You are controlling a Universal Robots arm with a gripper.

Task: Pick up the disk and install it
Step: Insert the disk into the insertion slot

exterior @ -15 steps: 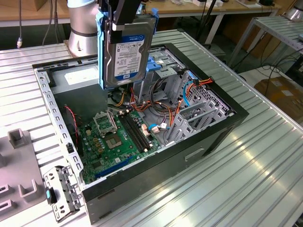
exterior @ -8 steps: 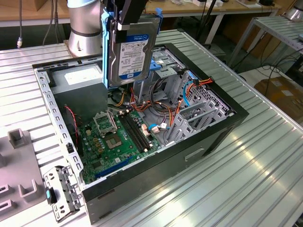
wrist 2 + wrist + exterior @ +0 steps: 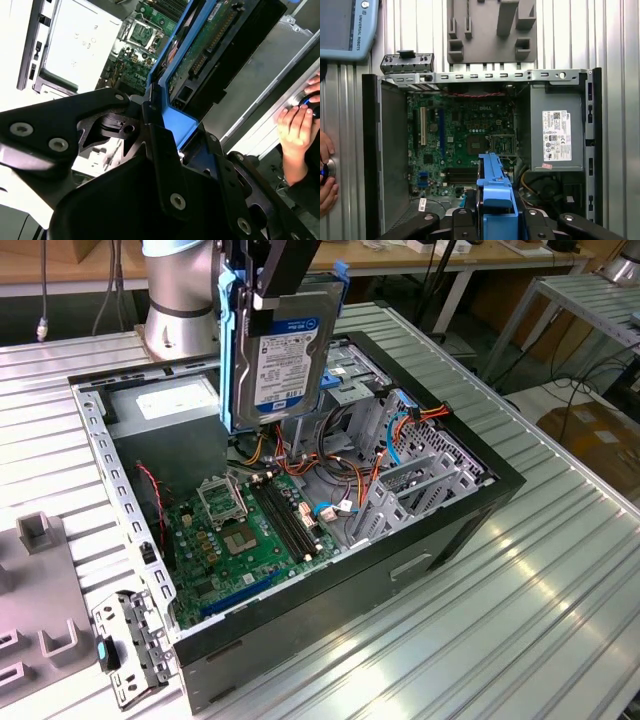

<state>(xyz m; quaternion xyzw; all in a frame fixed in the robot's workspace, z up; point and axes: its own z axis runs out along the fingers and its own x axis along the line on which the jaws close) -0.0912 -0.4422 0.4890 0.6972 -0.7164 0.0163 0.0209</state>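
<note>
The disk (image 3: 280,360) hangs on edge above the open computer case (image 3: 400,570), label facing the exterior view and blue carrier frame around its edges. My gripper (image 3: 268,280) is shut on its top end. In the second wrist view the disk (image 3: 210,45) shows its green circuit-board side, with the gripper (image 3: 165,117) clamped on the blue frame. In the first wrist view the disk's blue frame (image 3: 495,195) points down over the motherboard (image 3: 460,140), near the orange and yellow cables beside the power-supply box (image 3: 555,135).
A grey drive cage (image 3: 420,480) and orange cables fill the case's right side in the exterior view. A grey fixture (image 3: 40,580) and a bracket with a blue latch (image 3: 125,645) lie on the ribbed table. A person's hand (image 3: 326,170) rests beside the case.
</note>
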